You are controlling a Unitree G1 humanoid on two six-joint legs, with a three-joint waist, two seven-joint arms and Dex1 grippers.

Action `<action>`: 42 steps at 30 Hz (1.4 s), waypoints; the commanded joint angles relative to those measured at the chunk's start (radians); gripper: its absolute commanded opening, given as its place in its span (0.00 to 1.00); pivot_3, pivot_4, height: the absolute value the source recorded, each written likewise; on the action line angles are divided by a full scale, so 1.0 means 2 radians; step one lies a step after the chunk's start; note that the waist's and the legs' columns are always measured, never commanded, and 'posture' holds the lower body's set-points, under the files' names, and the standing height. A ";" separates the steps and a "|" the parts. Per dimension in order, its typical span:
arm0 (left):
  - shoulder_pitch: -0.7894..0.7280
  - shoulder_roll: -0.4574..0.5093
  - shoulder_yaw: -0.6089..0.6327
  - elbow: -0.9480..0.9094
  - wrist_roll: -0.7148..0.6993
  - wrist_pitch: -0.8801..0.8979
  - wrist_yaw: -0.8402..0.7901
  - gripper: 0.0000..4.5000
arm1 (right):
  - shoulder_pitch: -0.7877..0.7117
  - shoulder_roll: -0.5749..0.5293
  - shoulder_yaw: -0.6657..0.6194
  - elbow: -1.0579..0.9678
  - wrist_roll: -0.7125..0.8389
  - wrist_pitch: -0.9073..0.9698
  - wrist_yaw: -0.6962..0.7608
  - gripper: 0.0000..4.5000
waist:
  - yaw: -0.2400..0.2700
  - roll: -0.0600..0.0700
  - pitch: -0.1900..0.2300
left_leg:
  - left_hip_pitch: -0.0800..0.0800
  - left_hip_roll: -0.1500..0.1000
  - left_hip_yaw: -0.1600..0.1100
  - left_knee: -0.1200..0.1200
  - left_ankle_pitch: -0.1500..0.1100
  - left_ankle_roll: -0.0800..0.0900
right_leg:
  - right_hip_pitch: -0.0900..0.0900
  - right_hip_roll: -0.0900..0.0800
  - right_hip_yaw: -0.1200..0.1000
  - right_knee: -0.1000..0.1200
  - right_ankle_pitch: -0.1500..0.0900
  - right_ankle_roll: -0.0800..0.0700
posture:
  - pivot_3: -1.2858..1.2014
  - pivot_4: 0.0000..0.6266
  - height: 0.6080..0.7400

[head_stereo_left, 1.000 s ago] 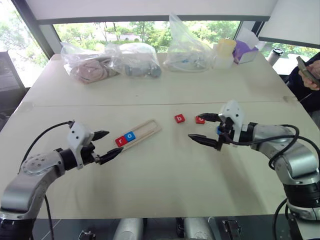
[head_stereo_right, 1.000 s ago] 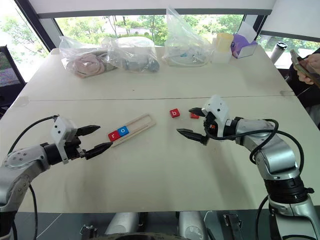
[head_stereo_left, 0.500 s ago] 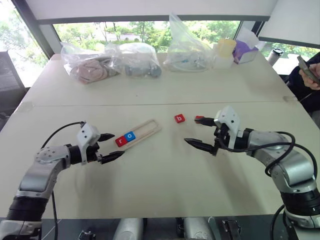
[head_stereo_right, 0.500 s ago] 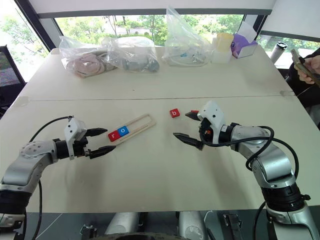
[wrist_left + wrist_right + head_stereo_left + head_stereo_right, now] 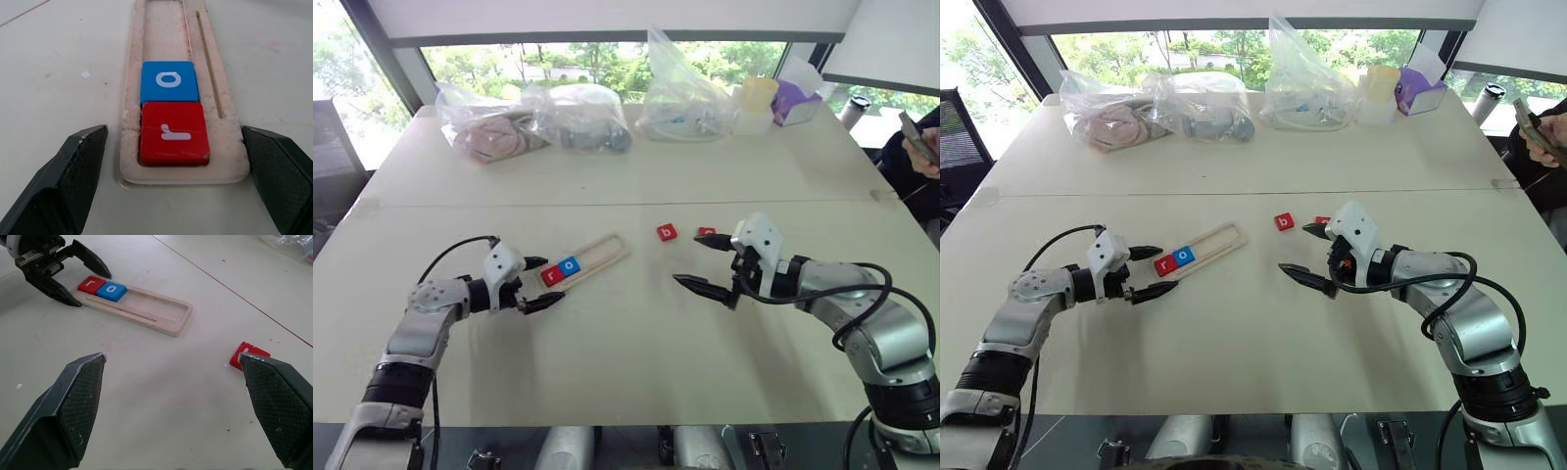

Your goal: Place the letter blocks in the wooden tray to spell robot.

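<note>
A: While both sets of jaws stand wide and hold nothing, the left gripper (image 5: 538, 283) sits right at the near end of the wooden tray (image 5: 600, 253), one finger either side of it.

B: Yep, red r block (image 5: 173, 132) and blue o block (image 5: 169, 81) are in the tray, touching. The right gripper (image 5: 703, 262) hangs near the red b block (image 5: 667, 232); another red block (image 5: 706, 232) pokes out behind its upper finger, letter hidden.

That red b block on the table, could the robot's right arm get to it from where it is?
Probably yes. The red b block lies alone on the table, just beyond the open right gripper, with nothing between them.
</note>
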 commanded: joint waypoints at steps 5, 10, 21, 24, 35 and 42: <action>0.005 -0.002 -0.011 0.027 0.017 -0.016 -0.008 1.00 | -0.001 -0.007 -0.005 -0.022 0.001 -0.005 -0.002 0.99 | 0.000 0.000 0.000 | 0.000 0.000 0.000 0.000 0.000 0.000 | 0.000 0.000 0.000 0.000 0.000 0.000 | 0.52 0.24 1.00; 0.016 0.000 -0.017 0.027 0.021 -0.023 -0.017 0.94 | -0.002 -0.008 -0.004 -0.020 -0.001 -0.006 -0.001 1.00 | 0.000 0.000 0.000 | 0.000 0.000 0.000 0.000 0.000 0.000 | 0.000 0.000 0.000 0.000 0.000 0.000 | 0.52 0.24 1.00; 0.045 0.003 -0.034 -0.028 0.018 -0.020 -0.032 0.70 | -0.006 -0.012 -0.002 -0.017 -0.002 -0.006 0.003 1.00 | -0.001 0.001 -0.001 | 0.000 0.000 0.000 0.000 0.000 0.000 | 0.000 0.000 0.000 0.000 0.000 0.000 | 0.52 0.24 1.00; 0.047 0.000 -0.050 -0.055 0.017 -0.015 -0.048 0.70 | -0.008 -0.016 -0.006 -0.013 -0.001 -0.006 0.005 1.00 | 0.000 0.001 -0.001 | 0.000 0.000 0.000 0.000 0.000 0.000 | 0.000 0.000 0.000 0.000 0.000 0.000 | 0.52 0.24 1.00; -0.035 -0.047 -0.131 -0.034 0.042 -0.039 -0.105 0.70 | -0.001 -0.037 -0.019 -0.026 0.007 0.005 0.008 1.00 | 0.001 0.001 -0.001 | 0.000 -0.001 0.000 0.000 0.000 0.000 | 0.001 0.000 0.000 0.000 0.000 0.000 | 0.52 0.24 1.00; -0.093 -0.080 -0.150 0.055 0.066 -0.085 -0.128 0.70 | 0.017 -0.049 -0.040 -0.050 0.016 0.021 0.001 1.00 | 0.002 0.001 -0.001 | 0.000 -0.002 0.000 0.001 0.000 0.000 | 0.001 0.000 0.000 0.000 0.000 0.001 | 0.52 0.24 1.00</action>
